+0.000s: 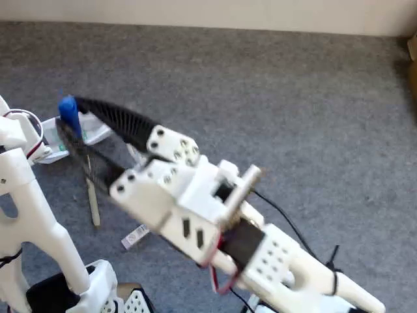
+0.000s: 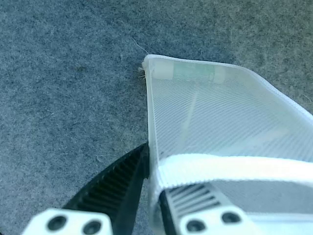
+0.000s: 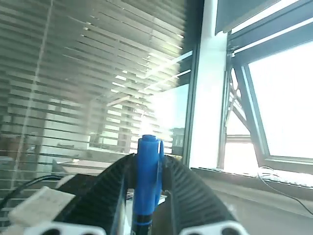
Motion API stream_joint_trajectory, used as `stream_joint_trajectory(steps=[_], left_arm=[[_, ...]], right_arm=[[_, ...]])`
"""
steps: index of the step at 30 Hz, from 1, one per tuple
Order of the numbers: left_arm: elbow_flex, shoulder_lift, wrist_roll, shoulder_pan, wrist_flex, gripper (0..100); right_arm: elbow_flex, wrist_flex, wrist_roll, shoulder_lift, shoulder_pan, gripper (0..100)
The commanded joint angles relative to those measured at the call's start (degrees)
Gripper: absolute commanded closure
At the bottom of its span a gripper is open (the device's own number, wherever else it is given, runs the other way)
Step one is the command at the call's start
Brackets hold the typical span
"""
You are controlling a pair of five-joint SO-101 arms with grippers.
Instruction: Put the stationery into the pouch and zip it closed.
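The translucent white mesh pouch (image 2: 220, 112) lies on grey carpet, and something greenish shows faintly through it. My left gripper (image 2: 152, 172) is shut on the pouch's zip edge, one black finger on each side of the fabric. In the high view the pouch (image 1: 98, 132) sits at the far left beside the white left arm (image 1: 19, 163). My right gripper (image 1: 68, 120) hangs over the pouch, shut on a blue pen (image 1: 69, 116). In the right wrist view the blue pen (image 3: 146, 171) stands between the two black fingers, cap end and clip pointing away from the camera.
A thin pale pencil-like stick (image 1: 93, 199) lies on the carpet in front of the pouch. A small white tag-like piece (image 1: 135, 236) lies nearer the arm bases. A black cable (image 1: 287, 222) trails off the right arm. Open grey carpet stretches to the back and right.
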Motion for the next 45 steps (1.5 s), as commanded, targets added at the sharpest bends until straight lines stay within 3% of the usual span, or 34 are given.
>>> stream_joint_trajectory(steps=[1, 20, 42, 45], left_arm=[[-0.84, -0.57, 0.35, 0.92, -1.41, 99], [1.10, -0.57, 0.26, 0.92, -1.76, 99], [1.01, -0.57, 0.26, 0.92, -1.76, 99], [1.01, -0.57, 0.26, 0.92, -1.76, 99]], right_arm=[[-0.66, -7.34, 0.53, 5.05, 3.38, 99.3], [-0.31, -27.56, 0.35, 23.25, 4.44, 99.3], [-0.04, -27.38, 0.09, 31.87, 1.10, 98.8], [-0.13, -23.78, 0.09, 31.52, 1.10, 98.8]])
